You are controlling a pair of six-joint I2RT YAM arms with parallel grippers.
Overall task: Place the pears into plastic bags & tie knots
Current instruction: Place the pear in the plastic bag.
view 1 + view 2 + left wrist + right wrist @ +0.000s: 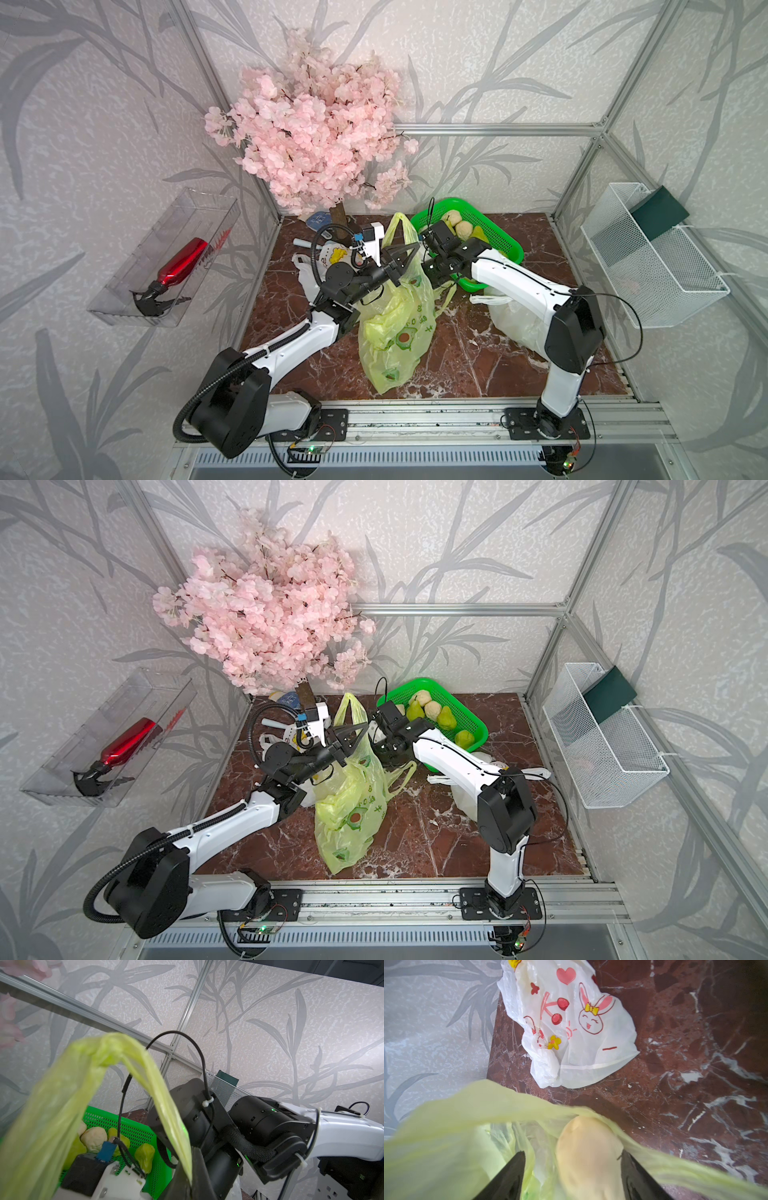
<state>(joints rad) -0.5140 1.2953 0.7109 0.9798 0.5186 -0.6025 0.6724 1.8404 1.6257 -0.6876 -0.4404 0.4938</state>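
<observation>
Plastic as thin as the yellow-green avocado-print bag [395, 332] will be light, limp and slippery, and will keep no shape of its own. Its bunched handle [128, 1053] looks the best place to take hold, being the strongest part and the part a knot needs. The bag stands in the middle of the surface [478, 353], sagging, with that handle held up.

The left gripper [191, 1182] has its jaws pinched tight on the handle, its forearm reaching in high from the left with the wrist turned upward. The right gripper [572, 1152] points down into the bag's mouth, its forearm stretched across in front of the green basket [473, 717]. Its jaws stand wide with a pale pear [587, 1157] between them. One finger is at the fruit's edge and the other is clear of it, so the pear looks loose rather than clamped.

The pear seems firm, smooth and modestly heavy, so a grip across its belly suits. More pears [446, 717] lie in the basket, and a white rabbit-print bag [571, 1022] lies flat beyond.
</observation>
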